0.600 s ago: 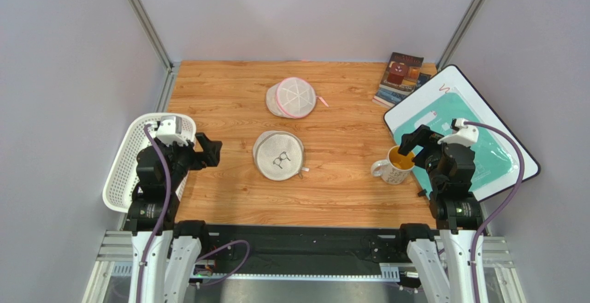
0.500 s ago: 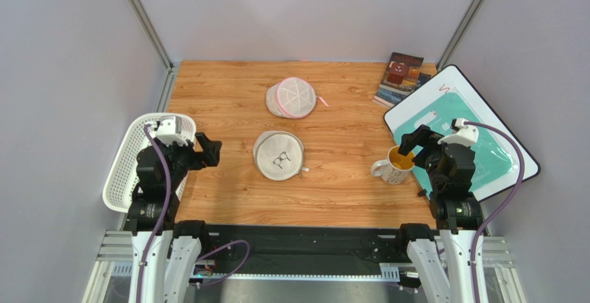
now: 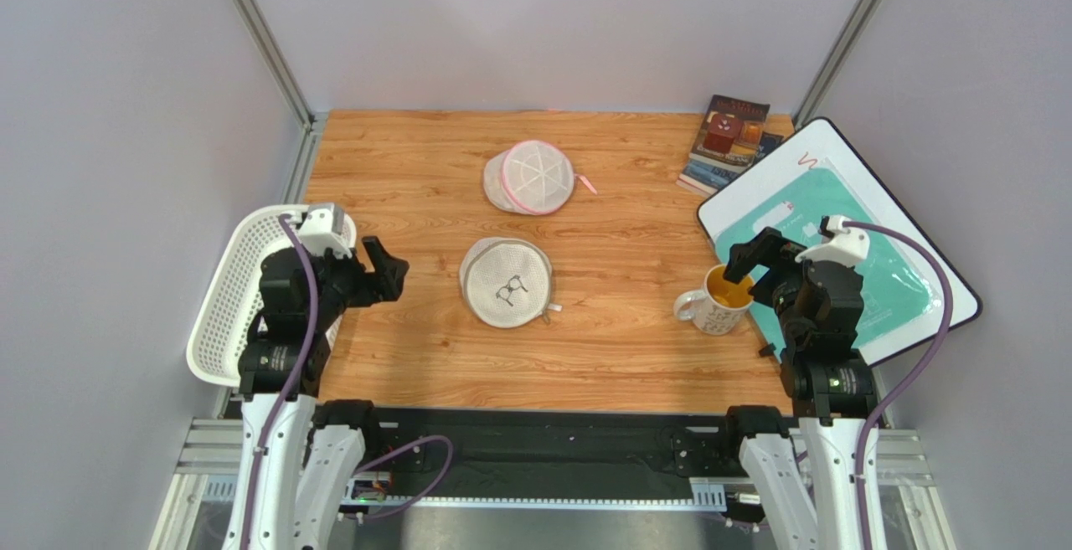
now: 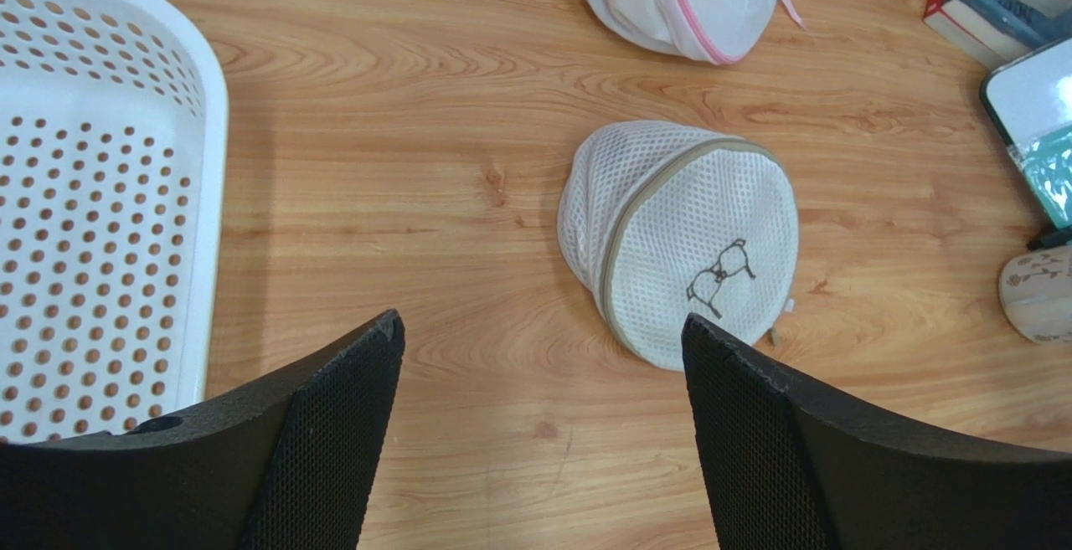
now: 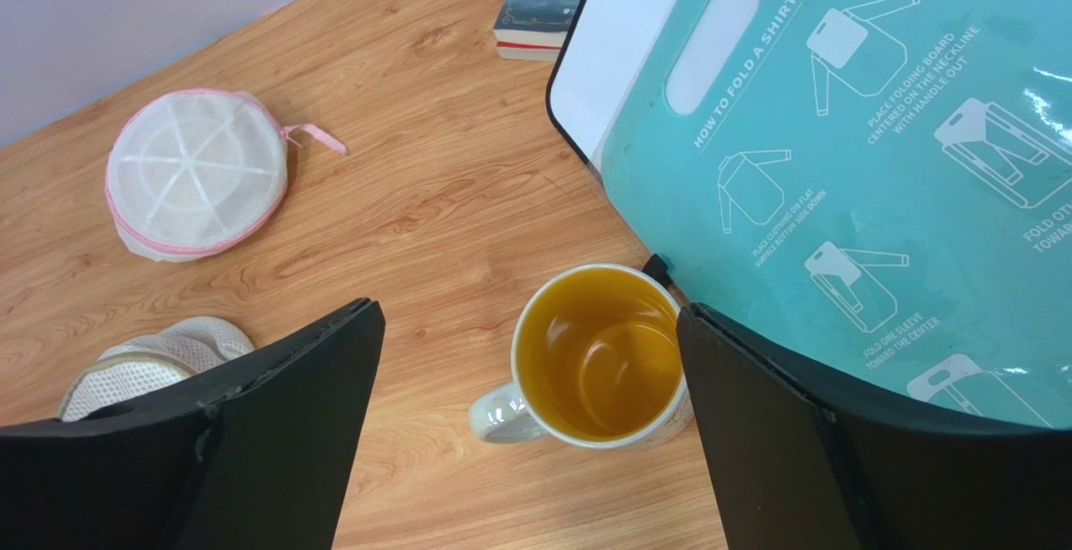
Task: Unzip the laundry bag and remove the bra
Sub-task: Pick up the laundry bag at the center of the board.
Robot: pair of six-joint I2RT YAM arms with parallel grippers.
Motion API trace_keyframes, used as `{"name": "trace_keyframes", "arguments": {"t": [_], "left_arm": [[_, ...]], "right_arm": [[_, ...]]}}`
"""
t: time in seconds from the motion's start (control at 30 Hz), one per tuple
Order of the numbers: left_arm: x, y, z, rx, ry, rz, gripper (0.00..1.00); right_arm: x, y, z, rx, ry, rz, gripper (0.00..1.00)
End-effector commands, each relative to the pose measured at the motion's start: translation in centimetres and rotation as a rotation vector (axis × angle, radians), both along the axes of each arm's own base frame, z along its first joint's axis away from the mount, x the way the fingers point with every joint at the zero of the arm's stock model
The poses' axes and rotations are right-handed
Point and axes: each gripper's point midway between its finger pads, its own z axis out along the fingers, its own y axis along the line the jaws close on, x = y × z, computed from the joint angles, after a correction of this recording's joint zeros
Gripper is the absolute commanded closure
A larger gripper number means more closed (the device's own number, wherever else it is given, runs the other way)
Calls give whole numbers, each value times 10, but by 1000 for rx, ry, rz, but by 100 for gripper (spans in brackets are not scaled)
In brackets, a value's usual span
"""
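Observation:
The laundry bag (image 3: 506, 281) is a round beige-white mesh pouch with a dark pictogram, lying zipped on the wooden table near the middle. It also shows in the left wrist view (image 4: 686, 239) and at the edge of the right wrist view (image 5: 151, 368). The bra is hidden; no pink fabric shows. My left gripper (image 3: 384, 276) is open and empty, left of the bag and above the table; its jaws stand wide apart in the left wrist view (image 4: 541, 337). My right gripper (image 3: 745, 261) is open and empty, over the mug (image 3: 714, 300).
A second round mesh pouch with pink trim (image 3: 534, 177) lies behind the bag. A white perforated basket (image 3: 233, 293) stands at the left edge. A mug with an orange inside (image 5: 602, 358), a teal folding board (image 3: 868, 249) and books (image 3: 727, 138) are on the right.
My left arm has shifted a little forward and to the right, towards the bag. The right arm and the bag have not moved.

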Motion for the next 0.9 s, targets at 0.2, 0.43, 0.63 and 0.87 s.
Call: {"name": "trace_keyframes", "arguments": {"t": [0.2,0.43,0.63,0.87], "left_arm": [[-11,-48,-16,24,106,-95,15],[-3,-114,-85,-12,248,-229,22],[10,-120,-134,-34,319,-185,18],[26,-142,-141,-168,312,-231,14]], "right_arm": [[2,5,5,3,-15,26,6],[1,8,12,0,-26,48,7],[-1,11,12,6,-26,66,7],[3,22,10,21,-21,125,7]]}}
